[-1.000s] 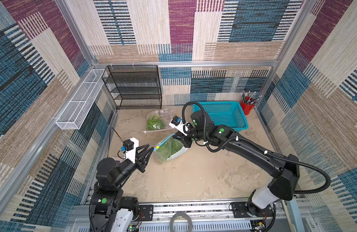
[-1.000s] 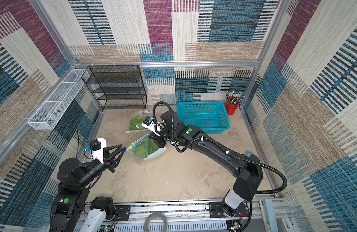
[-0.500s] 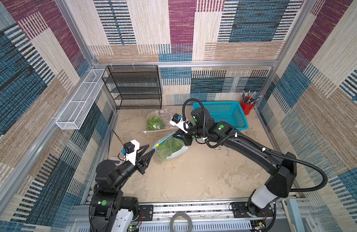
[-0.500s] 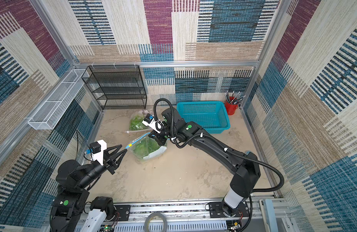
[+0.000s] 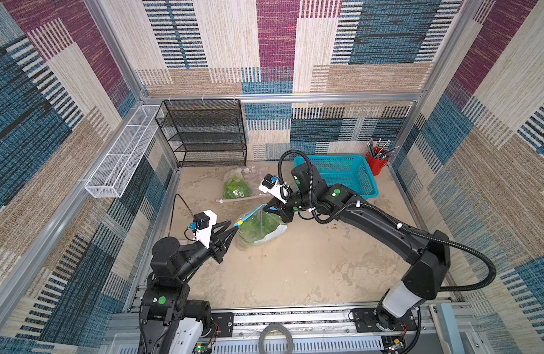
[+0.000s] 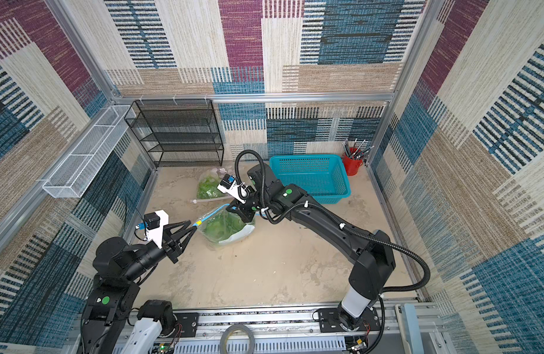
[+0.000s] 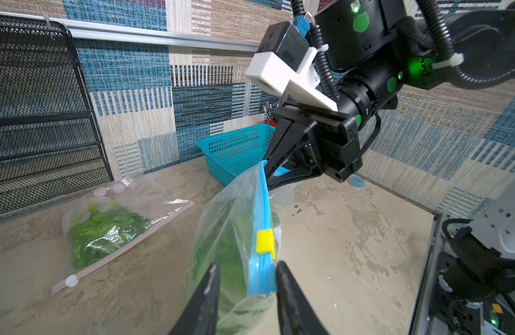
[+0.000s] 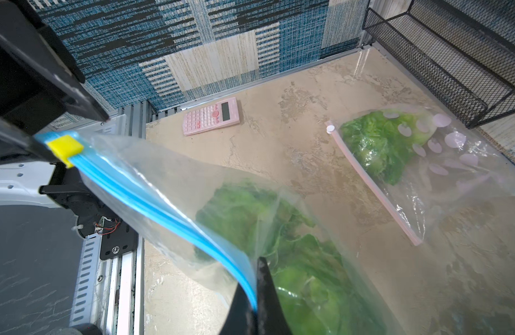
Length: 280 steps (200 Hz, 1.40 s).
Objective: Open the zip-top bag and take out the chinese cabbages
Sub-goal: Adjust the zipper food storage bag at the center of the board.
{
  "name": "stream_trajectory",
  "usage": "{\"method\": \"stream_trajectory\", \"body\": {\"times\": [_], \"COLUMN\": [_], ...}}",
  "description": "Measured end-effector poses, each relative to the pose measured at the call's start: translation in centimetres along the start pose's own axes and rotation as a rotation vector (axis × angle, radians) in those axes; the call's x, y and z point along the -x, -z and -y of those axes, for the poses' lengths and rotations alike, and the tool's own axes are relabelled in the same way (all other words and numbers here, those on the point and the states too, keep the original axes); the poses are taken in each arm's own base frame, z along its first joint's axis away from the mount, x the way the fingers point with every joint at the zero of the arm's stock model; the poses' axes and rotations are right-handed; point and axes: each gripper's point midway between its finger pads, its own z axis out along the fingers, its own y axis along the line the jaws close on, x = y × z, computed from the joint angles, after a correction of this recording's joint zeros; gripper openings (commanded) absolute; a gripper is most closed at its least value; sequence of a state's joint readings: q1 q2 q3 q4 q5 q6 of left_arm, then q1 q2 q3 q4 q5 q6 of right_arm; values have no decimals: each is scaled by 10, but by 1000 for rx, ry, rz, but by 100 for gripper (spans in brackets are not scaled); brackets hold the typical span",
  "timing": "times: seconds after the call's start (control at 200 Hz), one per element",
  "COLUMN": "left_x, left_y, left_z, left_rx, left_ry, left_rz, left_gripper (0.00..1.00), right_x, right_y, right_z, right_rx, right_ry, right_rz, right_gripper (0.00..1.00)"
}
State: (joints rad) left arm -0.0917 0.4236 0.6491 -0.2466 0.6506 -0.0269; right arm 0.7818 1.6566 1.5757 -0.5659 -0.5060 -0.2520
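The zip-top bag (image 5: 260,226) (image 6: 224,228) is clear with a blue zip strip and a yellow slider (image 7: 265,241) (image 8: 65,148). It hangs by that strip just above the table. The chinese cabbages (image 8: 302,261) (image 7: 218,252) show inside it as crinkled green leaves. My right gripper (image 8: 255,278) (image 5: 269,211) is shut on the far end of the blue strip. My left gripper (image 7: 247,265) (image 5: 234,229) is at the slider end. Its jaws stand apart on either side of the strip's tip, just short of the yellow slider, and one finger is against the strip.
A second bag of greens (image 5: 235,187) (image 8: 395,150) with a pink zip lies flat behind. At the back stand a teal basket (image 5: 365,184), a black wire rack (image 5: 203,135) and a red pen cup (image 5: 376,162). A pink calculator (image 8: 211,116) lies by the left wall.
My left gripper has stayed at the slider end of the bag, and its jaws have narrowed around the strip's tip. My right gripper has kept its hold on the strip.
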Motion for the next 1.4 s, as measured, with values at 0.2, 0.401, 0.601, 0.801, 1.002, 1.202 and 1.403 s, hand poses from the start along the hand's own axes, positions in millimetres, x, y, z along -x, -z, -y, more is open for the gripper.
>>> {"method": "stream_trajectory", "body": {"times": [0.2,0.401,0.601,0.801,1.002,1.202,1.403], "left_x": [0,0,2,3,2,2,1], "left_y": [-2,-3,-1,0,0,-1,-6], "left_z": [1,3,5,6,6,7,11], "left_rx": [-15,-32,-34,-35,-37,-45,-94], "left_ry": [-1,-1,-7,-9,-9,-4,20], "left_rz": [6,9,17,19,19,23,13], "left_gripper": [22,15,7,0,0,0,0], "right_x": [-1,-1,-2,-2,6,43,67], "right_y": [-1,-1,-1,0,7,33,44], "right_z": [-1,-2,-3,-3,-2,-6,-20], "right_rx": [17,22,32,32,13,-33,22], "right_ry": [0,3,1,0,10,87,168], "right_rz": [-1,1,-2,-1,12,111,194], "right_gripper": [0,0,0,12,65,85,60]}}
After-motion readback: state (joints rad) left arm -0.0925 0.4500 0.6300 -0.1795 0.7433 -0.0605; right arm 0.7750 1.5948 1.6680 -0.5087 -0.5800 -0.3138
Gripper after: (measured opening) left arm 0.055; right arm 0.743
